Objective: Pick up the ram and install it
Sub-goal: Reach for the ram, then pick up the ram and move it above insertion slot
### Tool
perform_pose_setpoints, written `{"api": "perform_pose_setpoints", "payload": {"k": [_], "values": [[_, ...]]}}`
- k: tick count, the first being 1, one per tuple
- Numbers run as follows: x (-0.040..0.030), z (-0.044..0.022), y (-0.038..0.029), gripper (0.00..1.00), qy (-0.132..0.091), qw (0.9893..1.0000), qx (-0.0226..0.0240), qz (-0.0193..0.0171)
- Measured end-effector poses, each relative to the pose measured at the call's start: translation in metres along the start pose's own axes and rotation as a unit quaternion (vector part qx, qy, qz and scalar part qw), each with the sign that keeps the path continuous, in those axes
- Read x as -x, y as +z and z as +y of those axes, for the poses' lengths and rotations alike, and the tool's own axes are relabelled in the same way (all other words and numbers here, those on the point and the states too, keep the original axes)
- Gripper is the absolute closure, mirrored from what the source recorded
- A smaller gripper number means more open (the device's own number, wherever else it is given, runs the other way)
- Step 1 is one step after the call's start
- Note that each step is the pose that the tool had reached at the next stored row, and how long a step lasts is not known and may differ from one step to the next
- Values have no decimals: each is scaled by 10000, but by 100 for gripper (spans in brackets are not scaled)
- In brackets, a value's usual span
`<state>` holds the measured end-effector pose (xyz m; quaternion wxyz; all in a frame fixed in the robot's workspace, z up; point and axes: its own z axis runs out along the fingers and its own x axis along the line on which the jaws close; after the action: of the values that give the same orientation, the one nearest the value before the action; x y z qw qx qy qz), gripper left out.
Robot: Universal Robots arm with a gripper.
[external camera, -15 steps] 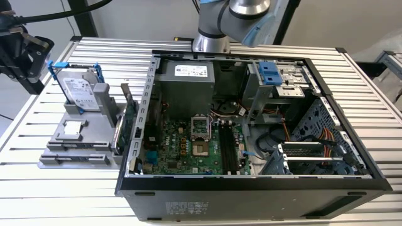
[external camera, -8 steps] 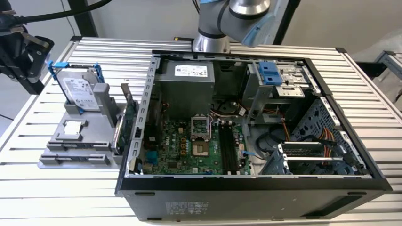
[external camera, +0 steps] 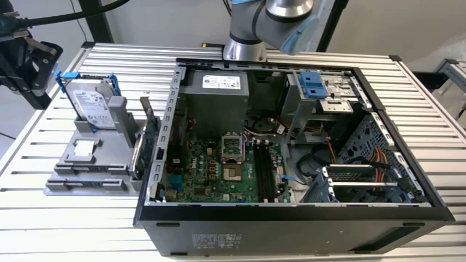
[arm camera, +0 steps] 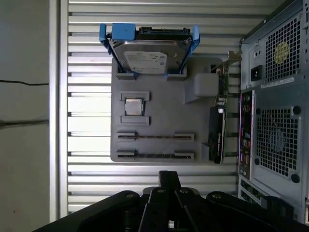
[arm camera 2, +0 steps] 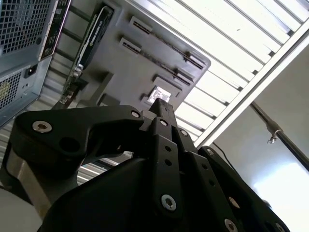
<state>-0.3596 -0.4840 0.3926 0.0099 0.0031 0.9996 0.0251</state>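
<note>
Two ram sticks stand on edge in slots of the grey holder [arm camera: 164, 96]: one ram [arm camera: 155, 137] and a second [arm camera: 155, 155] beside it. In the exterior view they [external camera: 93, 174] are at the holder's near end. In the first wrist view my gripper [arm camera: 169, 175] hangs above the table beside the holder, apart from the ram. Its fingers are together and shut on nothing; its tip [arm camera 2: 161, 103] also shows in the second wrist view. In the exterior view my gripper [external camera: 30, 57] sits at the far left. The black memory slots [external camera: 263, 174] lie on the motherboard inside the open case.
The holder also carries a silver hard drive in a blue frame [arm camera: 152, 53], a small square chip [arm camera: 133, 106] and an upright green expansion card [external camera: 148, 144]. The open computer case [external camera: 291, 215] stands at the exterior view's right on the slatted table [external camera: 65, 229].
</note>
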Motion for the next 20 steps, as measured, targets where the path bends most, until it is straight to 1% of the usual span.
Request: {"api": "perform_pose_setpoints", "payload": {"k": [4,9,20], "values": [[0,0,0,100,-38,10000,1,2],[0,0,0,100,-146,9999,3,8],[0,0,0,100,-354,9994,7,18]]}}
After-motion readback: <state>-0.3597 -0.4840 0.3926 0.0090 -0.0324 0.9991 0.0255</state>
